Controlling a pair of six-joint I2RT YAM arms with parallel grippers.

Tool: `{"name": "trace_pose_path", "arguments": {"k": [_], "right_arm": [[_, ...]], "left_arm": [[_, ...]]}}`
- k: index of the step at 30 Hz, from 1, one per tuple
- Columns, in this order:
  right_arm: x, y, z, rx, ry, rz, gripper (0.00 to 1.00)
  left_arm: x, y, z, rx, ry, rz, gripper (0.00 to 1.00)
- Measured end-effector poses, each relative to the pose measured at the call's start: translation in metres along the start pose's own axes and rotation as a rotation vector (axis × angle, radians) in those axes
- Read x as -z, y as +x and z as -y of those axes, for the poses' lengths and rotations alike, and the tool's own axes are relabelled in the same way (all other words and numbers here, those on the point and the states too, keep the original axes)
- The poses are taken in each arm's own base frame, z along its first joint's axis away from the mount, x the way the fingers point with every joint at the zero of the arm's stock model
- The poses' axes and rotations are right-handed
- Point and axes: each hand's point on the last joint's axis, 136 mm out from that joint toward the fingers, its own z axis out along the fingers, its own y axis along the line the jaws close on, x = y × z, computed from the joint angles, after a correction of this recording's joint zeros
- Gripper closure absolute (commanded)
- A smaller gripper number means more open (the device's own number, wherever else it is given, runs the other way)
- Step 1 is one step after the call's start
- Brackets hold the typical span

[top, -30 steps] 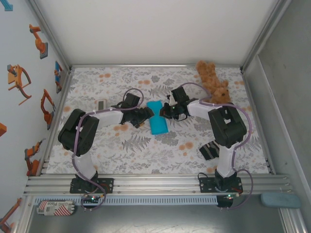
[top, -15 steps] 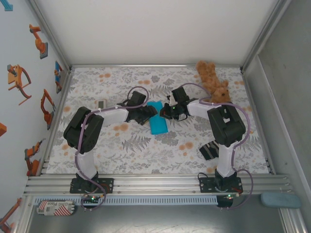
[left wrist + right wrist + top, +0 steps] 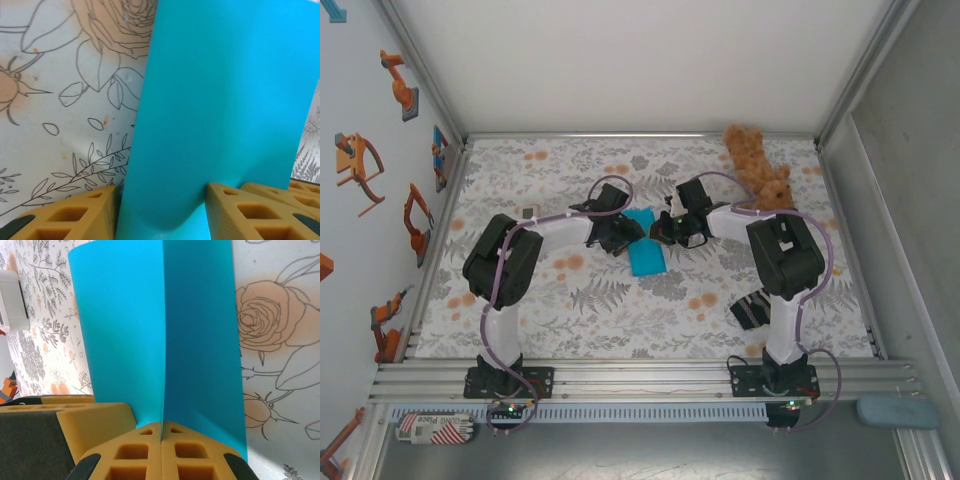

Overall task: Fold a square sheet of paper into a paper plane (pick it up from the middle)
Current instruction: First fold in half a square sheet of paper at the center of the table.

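The right claw point(image 3: 161, 429) is clenched, its ribbed yellow foam pads point(image 3: 145, 440) pinching the sharp centre crease of the thin, smooth cyan-blue paper sheet point(image 3: 125, 325), which spreads away from them in two flat panels. Facing it, the left claw point(image 3: 162, 205) is parted, and the sheet's rounded bend bulges between its pads. The matte floral-printed table cover point(image 3: 570, 290) lies bare on either side of both claws. A fuzzy brown teddy bear point(image 3: 757, 165) sits well beyond the right claw.

Top view looks down; 2 wrist views (close-up) share the paper point(image 3: 225, 100).
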Motion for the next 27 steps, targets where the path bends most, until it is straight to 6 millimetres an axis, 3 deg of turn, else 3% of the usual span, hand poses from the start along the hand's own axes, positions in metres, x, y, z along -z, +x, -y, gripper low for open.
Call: {"name": "trace_pose_path", "arguments": {"k": [5,14,27], "right_arm": [[0.012,-0.008,0.010,-0.028,0.023,0.033,0.60],[0.089,-0.043,0.020,0.012,0.071,0.219,0.58],[0.092,-0.040,0.025,0.044,0.104,0.213,0.57]], "left_arm": [[-0.001,-0.001,-0.004,-0.004,-0.039,0.018,0.59],[-0.004,-0.001,-0.006,-0.019,-0.082,0.005,0.56],[-0.011,0.000,-0.007,0.040,-0.175,-0.009,0.50]]}}
